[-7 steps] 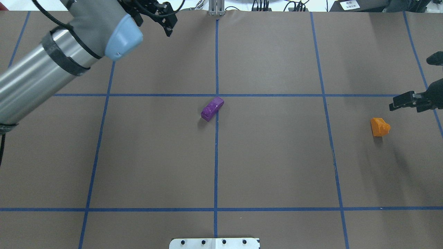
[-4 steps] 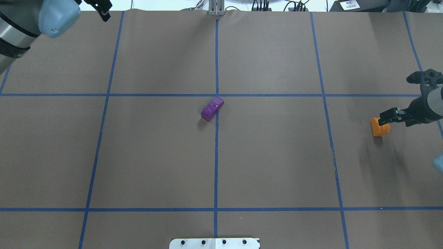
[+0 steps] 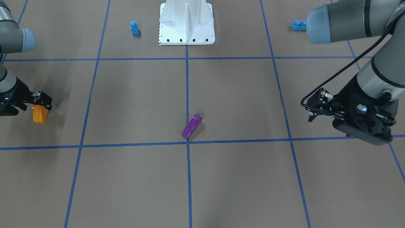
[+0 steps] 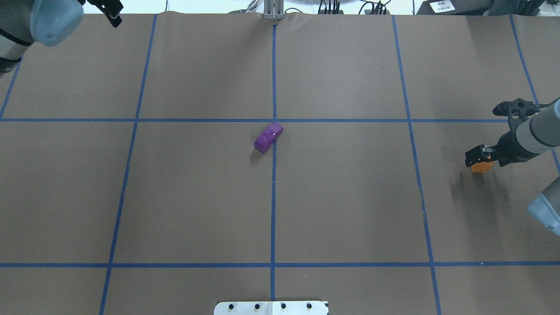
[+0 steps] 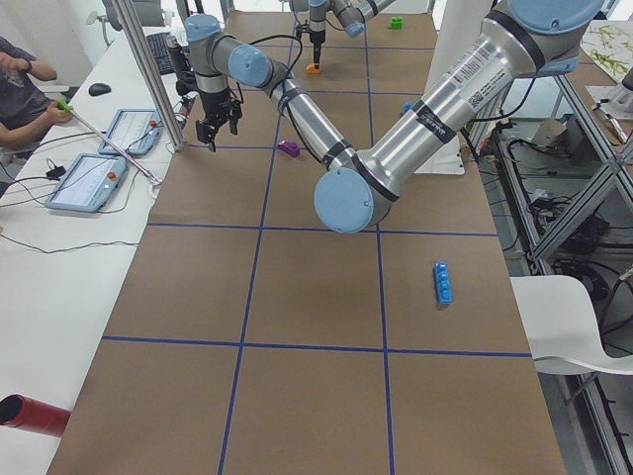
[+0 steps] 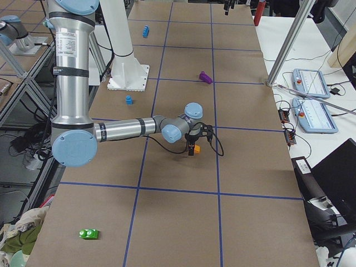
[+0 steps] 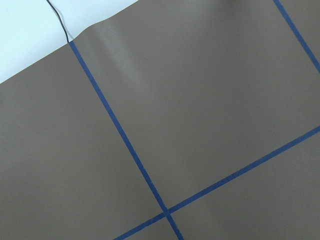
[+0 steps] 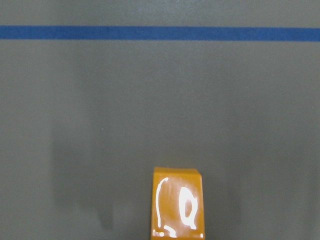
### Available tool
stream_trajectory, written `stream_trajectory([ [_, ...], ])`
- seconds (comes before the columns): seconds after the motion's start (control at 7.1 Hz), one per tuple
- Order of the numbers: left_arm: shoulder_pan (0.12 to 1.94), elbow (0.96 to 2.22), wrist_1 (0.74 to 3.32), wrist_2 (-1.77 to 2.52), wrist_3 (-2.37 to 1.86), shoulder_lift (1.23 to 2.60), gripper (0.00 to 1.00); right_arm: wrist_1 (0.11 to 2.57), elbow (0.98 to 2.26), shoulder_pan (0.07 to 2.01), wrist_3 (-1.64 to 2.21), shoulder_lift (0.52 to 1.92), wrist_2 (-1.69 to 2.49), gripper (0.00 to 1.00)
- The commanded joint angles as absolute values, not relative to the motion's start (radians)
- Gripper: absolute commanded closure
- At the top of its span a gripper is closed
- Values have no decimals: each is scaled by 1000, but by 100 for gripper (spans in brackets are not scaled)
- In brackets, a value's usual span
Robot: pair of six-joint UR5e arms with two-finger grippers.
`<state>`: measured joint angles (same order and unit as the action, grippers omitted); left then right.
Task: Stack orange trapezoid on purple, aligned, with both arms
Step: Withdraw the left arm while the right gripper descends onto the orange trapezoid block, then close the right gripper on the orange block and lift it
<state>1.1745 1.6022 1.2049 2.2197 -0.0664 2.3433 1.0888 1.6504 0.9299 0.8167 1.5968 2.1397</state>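
The orange trapezoid (image 4: pixel 481 168) lies on the table at the right, also in the front view (image 3: pixel 39 116) and at the bottom of the right wrist view (image 8: pixel 177 205). My right gripper (image 4: pixel 477 156) is open and low right over it, covering most of it from above; contact cannot be told. The purple brick (image 4: pixel 267 138) lies tilted at the table's middle, beside the centre tape line, also in the front view (image 3: pixel 191 126). My left gripper (image 3: pixel 316 106) is open and empty, far off near the table's far left corner (image 4: pixel 107 9).
A blue single-stud brick (image 3: pixel 134 28) and a long blue brick (image 3: pixel 298 25) lie near the white robot base (image 3: pixel 186 31). A green brick (image 6: pixel 89 234) lies at the right end. Operator tablets (image 6: pixel 311 83) lie beyond the far edge.
My right gripper has moved in from the right and down over the orange trapezoid. My left arm has swung away to the far left corner. The purple brick has not moved.
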Motion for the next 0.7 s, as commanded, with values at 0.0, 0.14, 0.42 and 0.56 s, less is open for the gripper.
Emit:
stream_trajectory([
  [0.0, 1178, 1615, 1209, 2220, -66, 2319, 0, 1089, 1631, 922, 815, 1575, 2141, 13],
  [0.14, 1177, 1615, 1209, 2220, -66, 2318, 0, 1089, 1625, 922, 813, 1575, 2146, 25],
  [0.42, 1172, 1615, 1206, 2220, -66, 2318, 0, 1089, 1620, 925, 802, 1580, 2151, 30],
  [0.56, 1173, 1615, 1206, 2220, -66, 2318, 0, 1089, 1621, 927, 801, 1585, 2152, 35],
])
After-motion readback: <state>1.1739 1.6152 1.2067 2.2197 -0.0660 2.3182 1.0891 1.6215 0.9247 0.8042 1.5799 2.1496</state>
